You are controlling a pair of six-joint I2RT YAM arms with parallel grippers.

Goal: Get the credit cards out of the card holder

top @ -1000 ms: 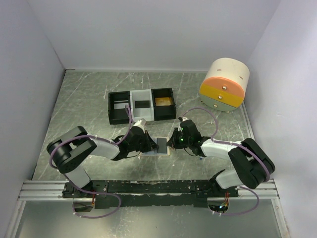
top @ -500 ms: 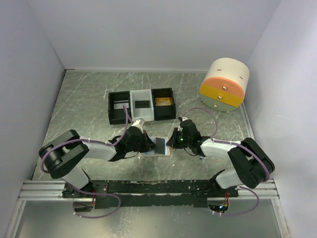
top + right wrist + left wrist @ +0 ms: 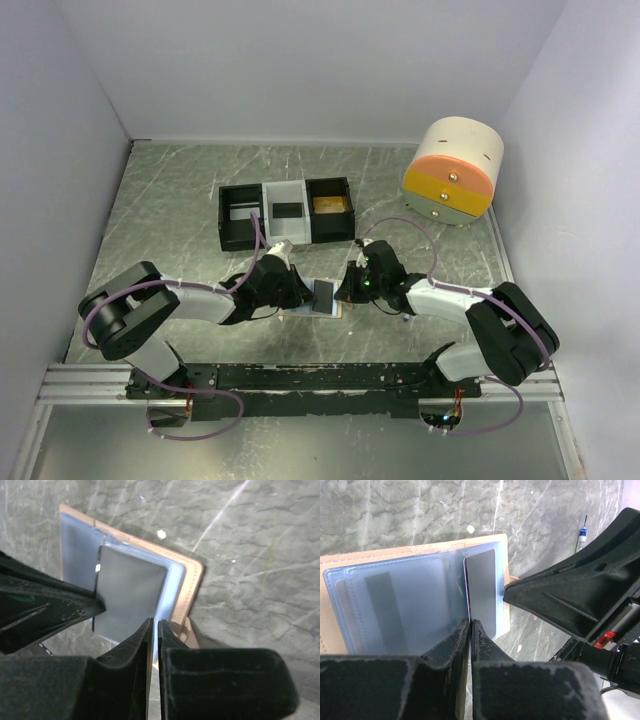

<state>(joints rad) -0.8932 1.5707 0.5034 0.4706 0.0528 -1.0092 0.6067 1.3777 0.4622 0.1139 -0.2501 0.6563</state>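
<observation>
pinching the dark card (image 3: 482, 590), left tool (image 3: 470, 623); right tool (image 3: 154, 623) nearly closed on the card holder (image 3: 192, 580) edge

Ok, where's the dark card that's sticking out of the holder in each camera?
Top external: the dark card sits just below centre, between the two arms.
Left wrist: card right of centre, just above the left jaws.
Right wrist: card left of centre, above the right jaws.
Shared landmark: the tan card holder beneath it, in all three.
</observation>
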